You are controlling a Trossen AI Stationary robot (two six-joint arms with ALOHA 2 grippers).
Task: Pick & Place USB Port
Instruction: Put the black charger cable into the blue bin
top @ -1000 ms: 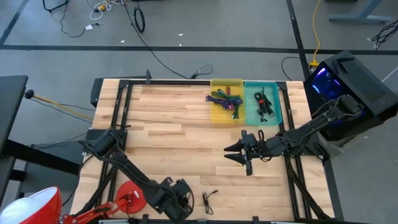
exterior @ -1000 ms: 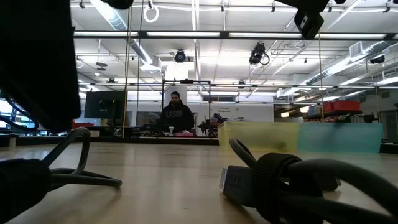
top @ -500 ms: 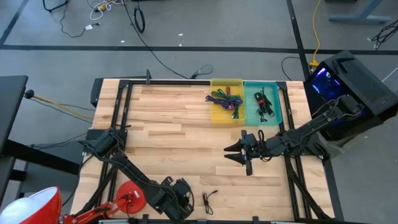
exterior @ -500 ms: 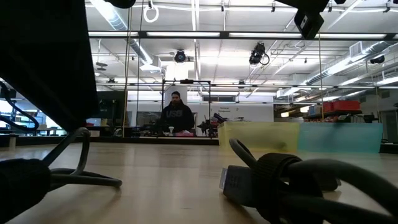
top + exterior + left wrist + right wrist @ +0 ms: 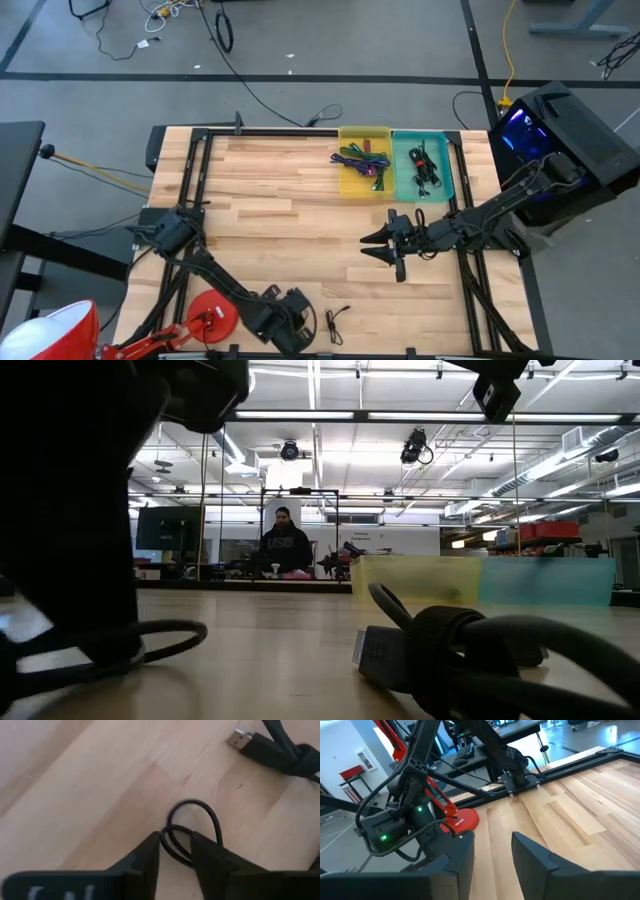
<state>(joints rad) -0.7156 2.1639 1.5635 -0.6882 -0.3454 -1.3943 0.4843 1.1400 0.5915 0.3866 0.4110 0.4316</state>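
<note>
A thin black cable loop (image 5: 200, 807) lies on the wooden table between the fingers of my open left gripper (image 5: 176, 840), which stands low at the table's near edge (image 5: 295, 322). In the low view the loop (image 5: 170, 632) rests flat on the wood. A second, bundled black USB cable (image 5: 280, 755) with a silver plug (image 5: 239, 739) lies just right of it (image 5: 333, 325) and fills the low view's foreground (image 5: 450, 645). My right gripper (image 5: 383, 250) hovers open over the table's right half, holding nothing. My left gripper comes down from above with one finger (image 5: 150, 855) on each side of the loop's near bend (image 5: 172, 845). The strands run against the fingers' inner faces. The loop lies on the table; whether it is pinched, I cannot tell.
A yellow bin (image 5: 364, 132) and a teal bin (image 5: 420, 133), both holding cables, sit at the far edge. A red lamp base (image 5: 210, 318) stands left of my left gripper. Black frame rails border the table. A person sits far behind the table (image 5: 283, 545).
My left gripper has come down and shifted a little toward the table's right, over the thin cable. In the low view its dark bulk now covers more of the left side. The cable, which arched upward before, now lies as a low flat loop on the wood.
</note>
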